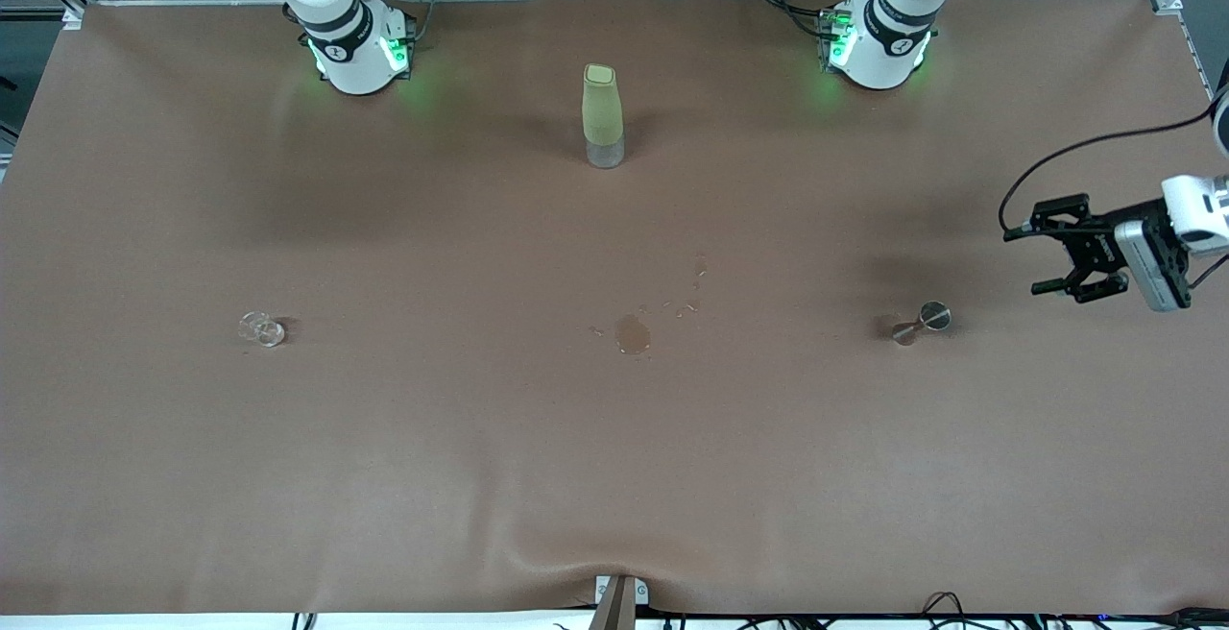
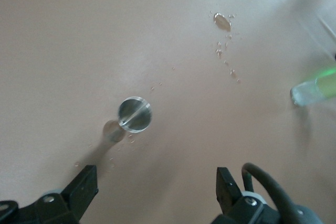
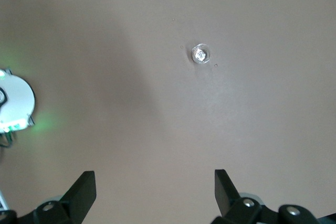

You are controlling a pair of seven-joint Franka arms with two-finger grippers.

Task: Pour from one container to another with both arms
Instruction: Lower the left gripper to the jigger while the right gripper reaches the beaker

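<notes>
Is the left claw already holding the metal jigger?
No, the left claw hangs open in the air, while the jigger stands alone on the table.

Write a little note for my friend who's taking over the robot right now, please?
Left end effector: open, empty, in the air by the left arm's end of the table, near the metal jigger.
Right end effector: open, empty, high up, off to the side of the glass cup.
Cup stands at the right arm's end, jigger at the left arm's end, both untouched. A wet spill lies between them.
Done: nothing gripped.
Left: grasp both, pour cup into jigger.
</notes>
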